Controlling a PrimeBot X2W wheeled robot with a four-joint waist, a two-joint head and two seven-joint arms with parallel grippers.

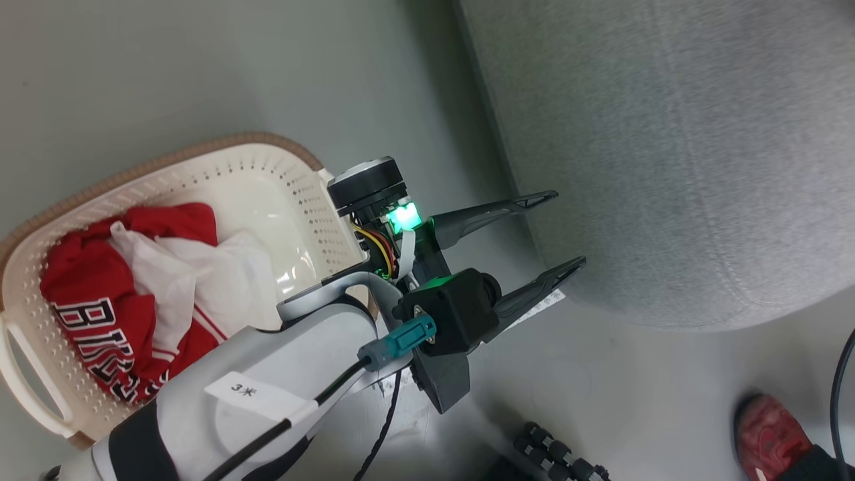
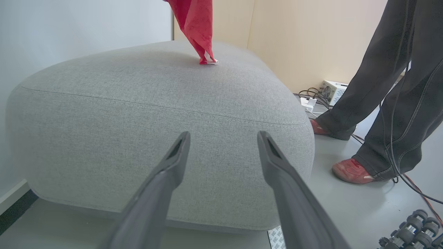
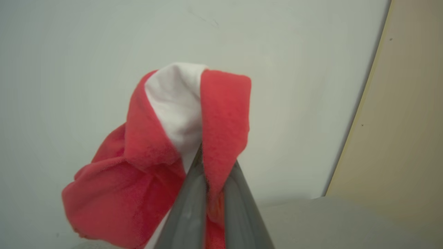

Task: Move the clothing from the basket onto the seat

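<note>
- I see a pale grey floor [image 1: 601,374] under everything. A plain pale wall [image 2: 69,27] stands behind the seat, with a beige panel [image 2: 294,41] next to it.
- The clothing [image 1: 113,280] in the basket is a crumpled red and white heap. One piece shows black-and-white lettering. It fills the end towards the lower left of my head view, and the other end shows bare bottom.
- One red garment [image 3: 221,114] with a white panel is out of the basket, and the right fingers [image 3: 188,207] are clamped on it, the cloth bunched over their tips.
- In my left wrist view that garment [image 2: 195,24] hangs down from the top edge. Its lowest corner touches the top of the seat.
- The basket [image 1: 267,153], cream with a brown rim band, stands on the floor. The left forearm crosses in front of one corner, and a strip of floor separates it from the seat.
- The seat [image 2: 138,103] is a large grey woven cushion with a stitched seam around its rounded edge.
- The left fingers [image 1: 497,210] are spread apart and empty. They point at the seat's side and are near it.
- A person's legs [image 2: 398,86] in dark trousers stand past the seat's corner, wearing red shoes [image 2: 349,171]. Cables and a small white box [image 2: 332,90] lie on the floor behind them.
</note>
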